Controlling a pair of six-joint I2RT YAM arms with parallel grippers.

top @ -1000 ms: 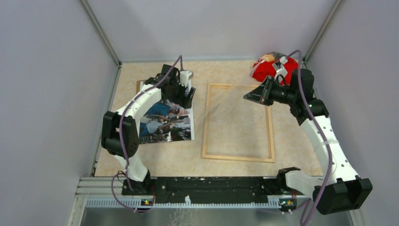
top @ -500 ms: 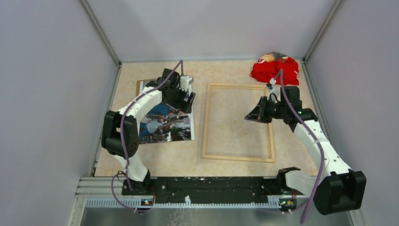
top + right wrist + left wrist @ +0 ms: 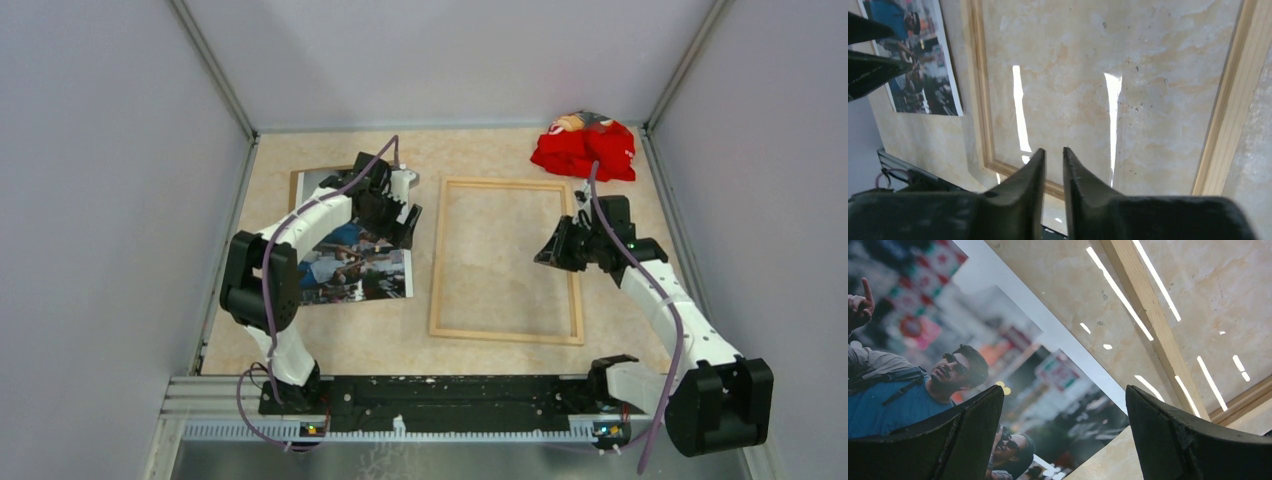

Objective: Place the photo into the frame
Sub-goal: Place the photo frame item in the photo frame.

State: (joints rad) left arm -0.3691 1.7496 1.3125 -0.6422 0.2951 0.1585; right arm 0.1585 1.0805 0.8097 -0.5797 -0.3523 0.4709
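Observation:
The photo [image 3: 352, 262], a crowd scene in blue and dark tones, lies face up at the left of the table. The light wood frame [image 3: 505, 335] with its clear pane lies flat to the photo's right. My left gripper [image 3: 400, 222] is open and hovers low over the photo's right edge. In the left wrist view the photo [image 3: 948, 340] fills the space between my open fingers [image 3: 965, 440], and the frame rail [image 3: 1148, 305] runs past. My right gripper [image 3: 548, 252] is slightly open and empty over the pane near the right rail. It also shows in the right wrist view [image 3: 1053, 155].
A brown backing board [image 3: 296, 182] peeks out from under the photo's far left edge. A red cloth bundle [image 3: 585, 150] lies at the back right corner. Walls enclose the table on three sides. The right wrist view shows the frame's rails [image 3: 979, 85] and the photo [image 3: 923, 65].
My right arm came down from beside the red cloth to low over the frame's right side. My left gripper came down slightly over the photo's right edge.

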